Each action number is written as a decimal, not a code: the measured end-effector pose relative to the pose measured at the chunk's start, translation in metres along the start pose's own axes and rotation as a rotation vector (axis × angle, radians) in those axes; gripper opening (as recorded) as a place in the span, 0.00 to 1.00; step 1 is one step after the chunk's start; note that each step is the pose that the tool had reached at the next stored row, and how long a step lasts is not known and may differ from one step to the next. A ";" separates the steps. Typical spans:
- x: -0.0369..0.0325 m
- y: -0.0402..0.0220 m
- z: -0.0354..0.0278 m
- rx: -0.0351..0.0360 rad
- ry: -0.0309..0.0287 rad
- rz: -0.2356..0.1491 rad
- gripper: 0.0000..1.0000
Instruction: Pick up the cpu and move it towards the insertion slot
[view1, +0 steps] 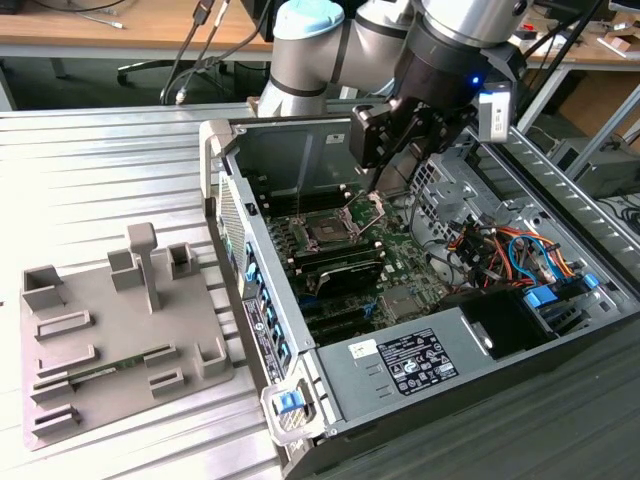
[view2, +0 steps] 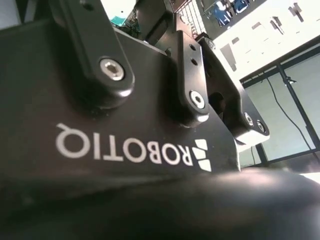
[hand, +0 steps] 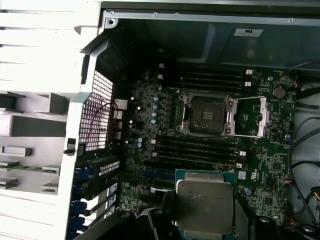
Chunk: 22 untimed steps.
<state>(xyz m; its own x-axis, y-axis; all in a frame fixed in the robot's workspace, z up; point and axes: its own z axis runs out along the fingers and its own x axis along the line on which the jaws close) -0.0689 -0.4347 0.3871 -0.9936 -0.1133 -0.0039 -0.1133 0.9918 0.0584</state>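
Note:
The cpu (hand: 204, 202), a thin square chip with a pale metal top and a green rim, sits level between my gripper's dark fingers (hand: 246, 216). The gripper (view1: 400, 160) hangs inside the open computer case, shut on the chip's two sides. The insertion slot (hand: 205, 114) is a dark square socket in a silver frame on the green board. Its metal bracket (hand: 249, 117) is hinged open to one side. In the first wrist view the chip is apart from the socket, with a row of black memory slots between them. The socket (view1: 328, 232) lies below the gripper, toward the exterior view's left.
A grey fixture plate (view1: 120, 330) with a green memory stick (view1: 110, 368) lies at the exterior view's left, outside the case. Black memory slots (hand: 200, 150) flank the socket. Orange and blue cables (view1: 510, 250) and a power supply (view1: 410, 365) fill the case's other end.

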 end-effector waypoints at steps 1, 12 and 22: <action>-0.0008 -0.0001 0.0000 -0.0001 0.0000 0.000 0.55; -0.0129 -0.0015 0.0000 0.0000 0.0000 0.000 0.55; -0.0246 -0.0028 -0.0001 0.0000 0.0000 0.000 0.55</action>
<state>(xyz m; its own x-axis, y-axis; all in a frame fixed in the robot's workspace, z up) -0.0441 -0.4347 0.3872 -0.9936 -0.1132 -0.0039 -0.1132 0.9918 0.0584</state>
